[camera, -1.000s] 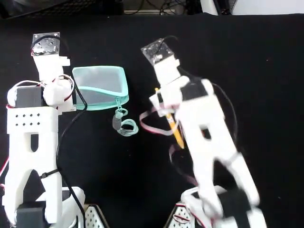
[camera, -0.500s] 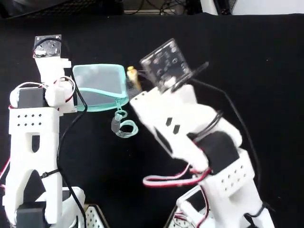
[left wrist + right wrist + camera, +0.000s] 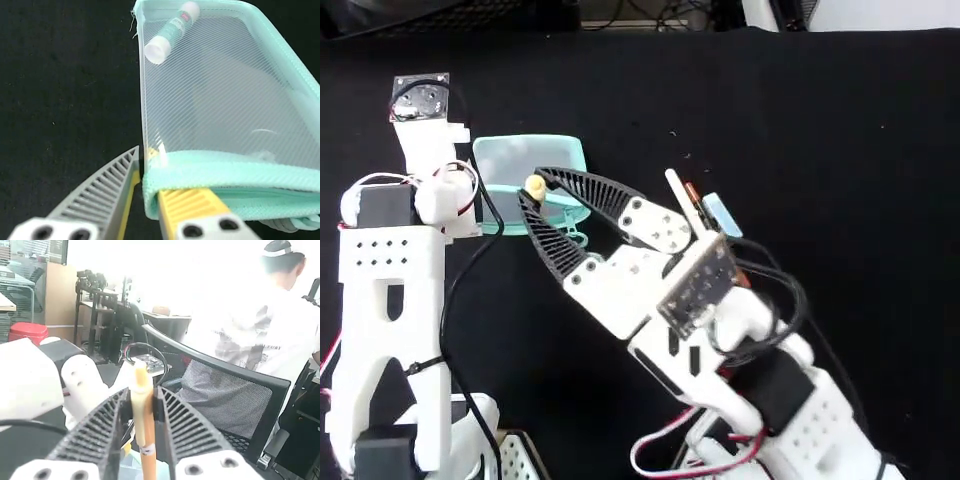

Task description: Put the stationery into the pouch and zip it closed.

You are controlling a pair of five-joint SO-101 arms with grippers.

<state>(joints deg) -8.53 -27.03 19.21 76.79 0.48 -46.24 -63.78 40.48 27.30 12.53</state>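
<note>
High view: the right gripper point(image 3: 528, 185), closed on a pencil point(image 3: 534, 187), hangs at the edge of the teal mesh pouch point(image 3: 525, 158).

Left wrist view: the left gripper point(image 3: 149, 165) pinches the pouch's near rim. A white-capped tube point(image 3: 170, 31) lies in the pouch's corner farthest from it.

Right wrist view: the pencil point(image 3: 143, 420) stands clamped between the narrow-set jaws.

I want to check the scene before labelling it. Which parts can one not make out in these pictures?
High view: the right end effector covers part of the pouch's zipper side, so that part is hidden.
Right wrist view: the picture's edge cuts off the pencil, so its tip cannot be seen.
High view: the small things beside the right arm are partly covered by it, too small to name.
</note>
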